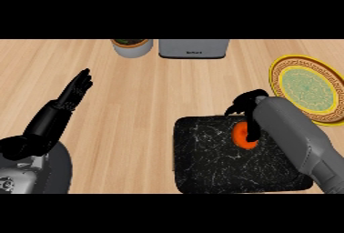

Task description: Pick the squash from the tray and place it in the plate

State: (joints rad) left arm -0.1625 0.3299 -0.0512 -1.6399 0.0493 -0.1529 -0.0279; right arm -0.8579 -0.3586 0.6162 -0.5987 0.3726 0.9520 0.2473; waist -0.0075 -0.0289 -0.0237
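**Over the tray: right hand closing on the squash**

At the tray's far edge, the right hand (247, 105) hangs with fingers above and beside the orange squash (243, 136) — not yet grasping it, as far as the view shows, though the hand hides part of the fruit. The squash sits on the black marbled tray (208, 159), near the middle of its far edge. Just beyond to the right lies the yellow-rimmed plate (282, 68), apart from the tray. Off at the left, the left hand (70, 98) rests open, fingers straight, above the bench (168, 86).

The pick looks to be the step in hand. Next — a lift clear of the tray, then a short carry rightward and away to the plate.
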